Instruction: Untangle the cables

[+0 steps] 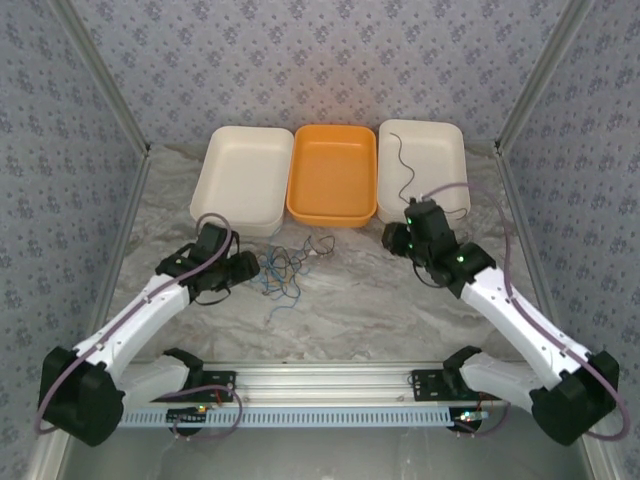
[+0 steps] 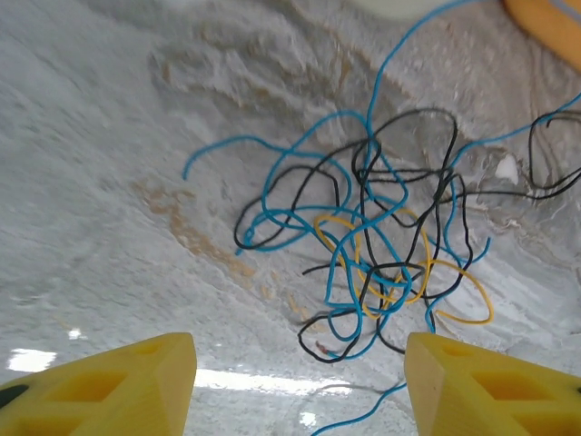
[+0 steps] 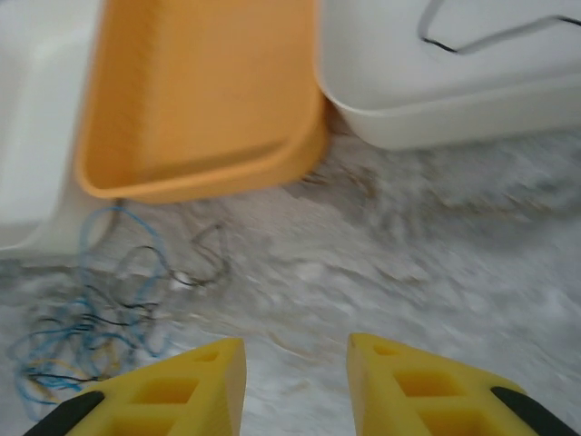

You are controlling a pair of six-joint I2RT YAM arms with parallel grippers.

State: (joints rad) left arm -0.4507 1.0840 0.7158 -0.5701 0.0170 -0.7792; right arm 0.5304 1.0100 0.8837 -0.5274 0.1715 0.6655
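Observation:
A tangle of thin blue, black and yellow cables [image 1: 285, 268] lies on the marbled table in front of the orange tray [image 1: 333, 175]. My left gripper [image 1: 254, 269] sits just left of it. In the left wrist view the tangle [image 2: 381, 245] spreads ahead of my open left gripper [image 2: 300, 386], with only a blue strand end running between the yellow fingertips [image 2: 136, 381]. One black cable [image 1: 400, 165] lies alone in the right white tray [image 1: 445, 135]. My right gripper [image 1: 393, 238] hovers near that tray's front corner, open and holding nothing [image 3: 295, 377]. The tangle [image 3: 91, 327] appears blurred at its left.
A left white tray [image 1: 243, 175] stands beside the orange one along the back. In the right wrist view the orange tray [image 3: 200, 100] and the white tray [image 3: 454, 118] with its black cable [image 3: 472, 41] lie ahead. Patterned walls enclose the table.

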